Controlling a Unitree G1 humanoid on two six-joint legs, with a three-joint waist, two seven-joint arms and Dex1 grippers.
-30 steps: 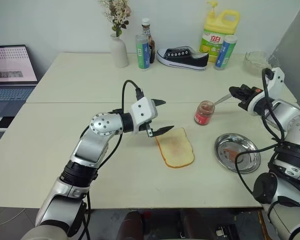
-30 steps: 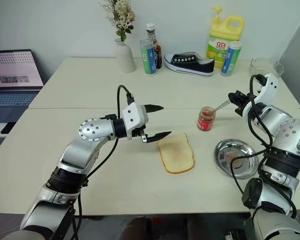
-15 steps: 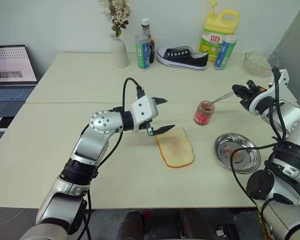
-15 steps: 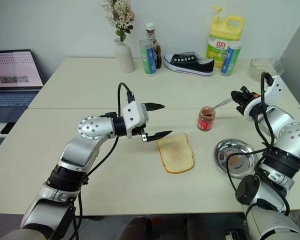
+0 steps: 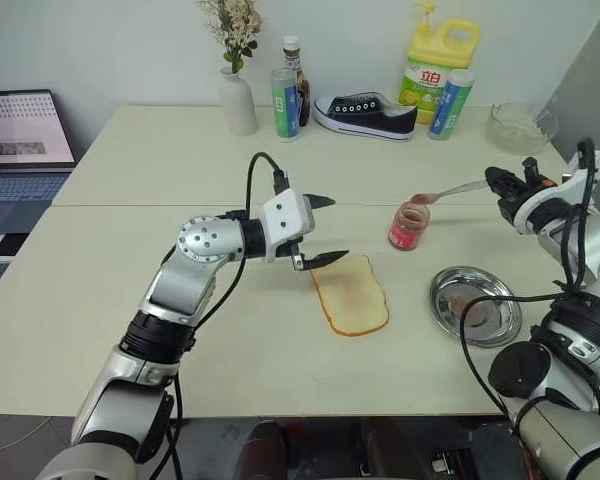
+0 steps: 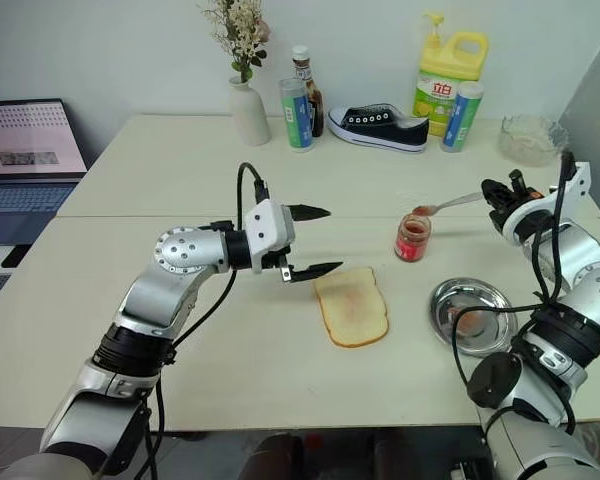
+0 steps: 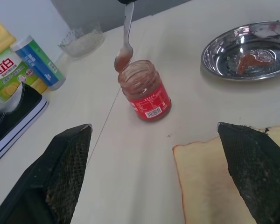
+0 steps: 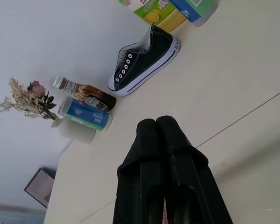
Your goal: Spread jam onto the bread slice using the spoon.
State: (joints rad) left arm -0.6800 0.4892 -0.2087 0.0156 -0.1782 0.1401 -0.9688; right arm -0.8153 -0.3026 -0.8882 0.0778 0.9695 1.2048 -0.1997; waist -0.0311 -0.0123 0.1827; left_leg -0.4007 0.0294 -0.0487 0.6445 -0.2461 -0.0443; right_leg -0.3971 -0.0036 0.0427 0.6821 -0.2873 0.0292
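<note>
The bread slice (image 5: 351, 295) lies flat at the table's middle, a faint pink smear on its pale centre. My left gripper (image 5: 336, 229) hovers open at the slice's far-left corner, holding nothing. The jam fills a small glass jar (image 5: 409, 225) with a red label, standing to the right of the bread. My right gripper (image 5: 500, 183) is shut on the handle of the spoon (image 5: 452, 189). The spoon is held almost level, and its bowl (image 7: 122, 60), loaded with jam, hangs just above the jar's mouth.
A round steel dish (image 5: 474, 305) with a red smear sits right of the bread. Along the table's back stand a vase (image 5: 238, 100), two bottles (image 5: 285, 103), a black shoe (image 5: 365, 113), a yellow detergent jug (image 5: 435, 65) and a glass bowl (image 5: 520, 127). A laptop (image 5: 20, 140) is at far left.
My right gripper has drawn to the right and rolled, lifting the spoon's bowl out of the jar to just above its mouth. The left arm has stayed put.
</note>
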